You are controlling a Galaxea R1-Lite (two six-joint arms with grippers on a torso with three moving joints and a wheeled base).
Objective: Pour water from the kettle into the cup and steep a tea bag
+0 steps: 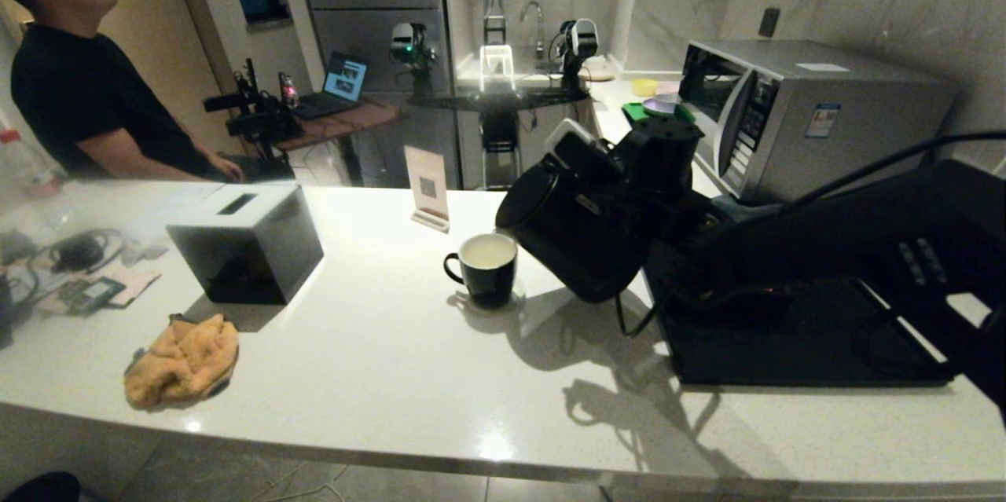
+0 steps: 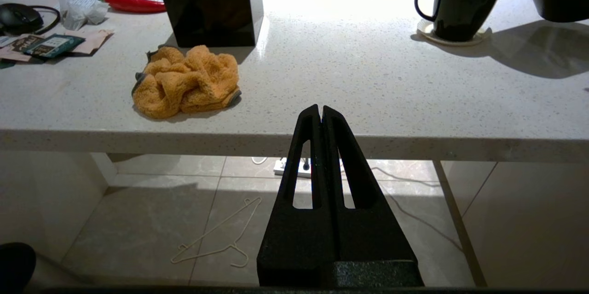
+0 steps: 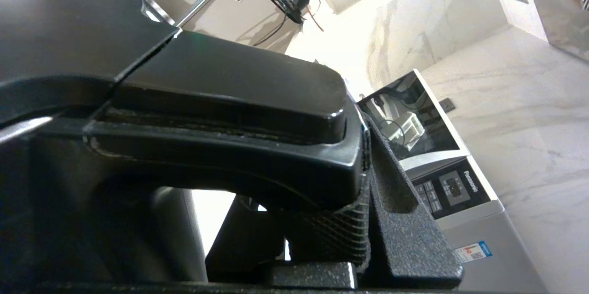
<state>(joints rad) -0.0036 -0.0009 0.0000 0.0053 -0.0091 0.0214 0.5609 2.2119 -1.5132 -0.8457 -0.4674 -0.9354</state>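
The black kettle [image 1: 581, 239] hangs tilted over the white counter, its lid end leaning towards the cup [image 1: 485, 270]. My right gripper [image 1: 664, 152] is shut on the kettle's handle [image 3: 221, 100], which fills the right wrist view, with one finger [image 3: 405, 202] pressed against it. The black cup [image 2: 460, 4] stands on a pale coaster just left of the kettle, with pale water [image 1: 488, 251] inside it. I see no stream between the spout and the cup. Flat sachets [image 2: 48, 45], apparently tea bags, lie far left. My left gripper [image 2: 320, 110] is shut and empty below the counter's front edge.
A black box [image 1: 247, 247] and an orange cloth [image 1: 182, 360] sit on the counter's left half. A card stand [image 1: 427, 188] is behind the cup. A black tray [image 1: 786, 345] lies under my right arm, a microwave [image 1: 809, 117] behind it. A person sits back left.
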